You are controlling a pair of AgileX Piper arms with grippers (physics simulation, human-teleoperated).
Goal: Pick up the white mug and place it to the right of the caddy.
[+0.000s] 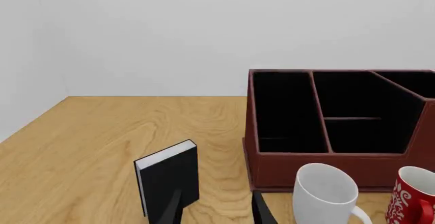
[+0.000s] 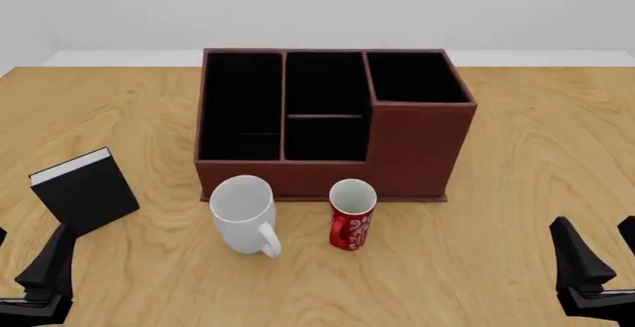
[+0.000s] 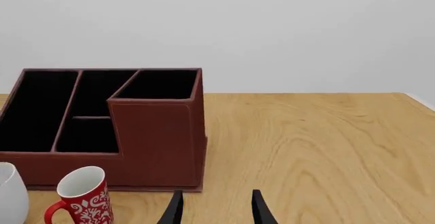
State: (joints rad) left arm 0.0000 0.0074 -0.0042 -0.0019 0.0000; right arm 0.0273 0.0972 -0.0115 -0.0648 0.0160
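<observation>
Both claws are seen spread and empty: the left gripper (image 2: 25, 267) at the lower left corner of the front view, the right gripper (image 2: 595, 256) at the lower right. The white mug (image 2: 244, 214) is found upright at lower centre, just before the caddy (image 2: 332, 122), its handle turned toward the camera. A red mug (image 2: 352, 214) stands close to its right, so the grasp is best taken at the rim or handle side away from it, then carried over to the bare wood right of the caddy. The black book (image 1: 168, 175) is shown in the left wrist view, but not in the right wrist view.
</observation>
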